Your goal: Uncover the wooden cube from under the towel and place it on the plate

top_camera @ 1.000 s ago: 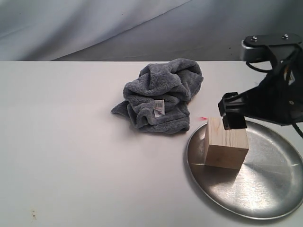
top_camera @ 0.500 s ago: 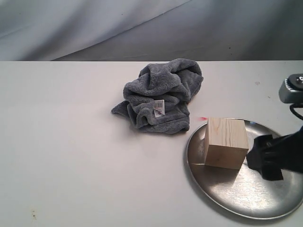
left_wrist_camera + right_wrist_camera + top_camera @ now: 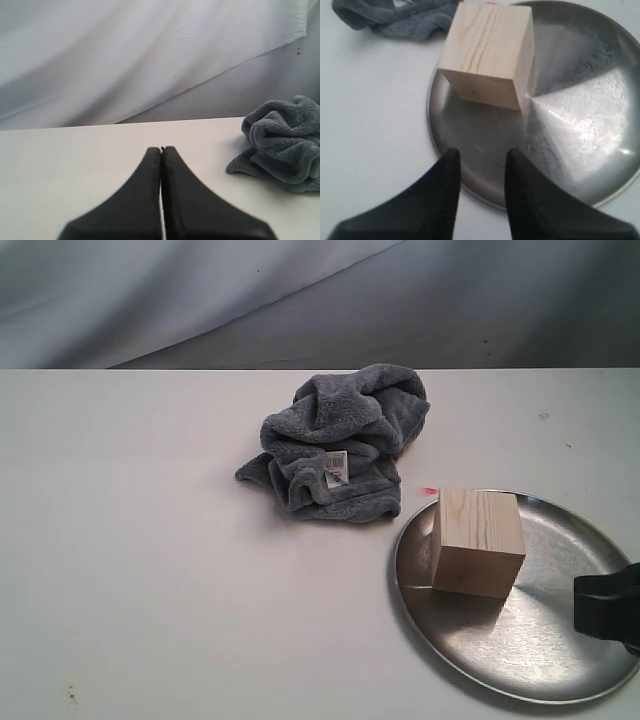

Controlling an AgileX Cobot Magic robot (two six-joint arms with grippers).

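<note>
White table [image 3: 150, 570], grey draped backdrop [image 3: 300, 290].
Towel [image 3: 340, 440]: crumpled heap mid-table, near the plate but apart from it; white care tag [image 3: 336, 468] seen whole only in the exterior view.
Plate [image 3: 540, 660]: right side of the table.
Wooden cube [image 3: 478, 542]: uncovered, standing on the plate near its towel-side rim; grain clearest in the right wrist view.
Left gripper [image 3: 161, 150]: fingers pressed together, empty, over bare table; its view shows only the towel.
Right gripper [image 3: 481, 155]: fingers parted, empty, over the plate's rim, apart from the cube.
</note>
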